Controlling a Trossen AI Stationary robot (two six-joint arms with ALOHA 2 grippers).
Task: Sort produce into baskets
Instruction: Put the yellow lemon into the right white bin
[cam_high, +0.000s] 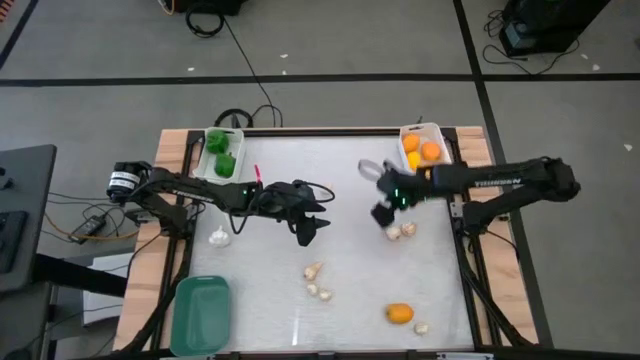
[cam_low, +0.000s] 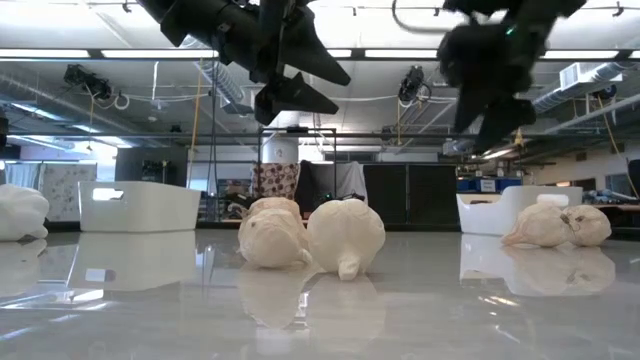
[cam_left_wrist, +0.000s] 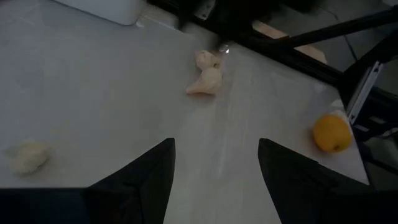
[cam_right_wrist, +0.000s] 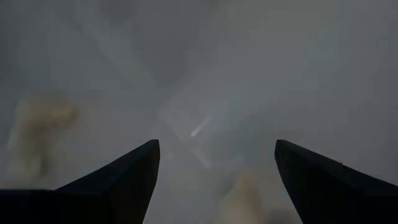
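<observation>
The left gripper (cam_high: 310, 229) is hanging mid-table with its jaws partly open and nothing in them, you can see bare table between the fingers in its wrist view. Using the pair of whitish garlic-looking pieces (cam_high: 401, 230) as the landmark: the left gripper sits well off to their left, while the right gripper (cam_high: 384, 213) is just beside them on their upper-left, hovering above the table, spread wide and also empty. In the right wrist view one pale piece (cam_right_wrist: 244, 198) shows close between the fingers and another (cam_right_wrist: 38, 134) sits off to the side, so I'd guess the right arm only needs a small shift and a drop to grab one. Further from the pair, toward the front edge, there's a cluster of beige bits (cam_high: 316, 281), which are nearer the left gripper, plus an orange fruit (cam_high: 399, 313). The white bin (cam_high: 421, 131) holding orange fruit is right behind the pair.
</observation>
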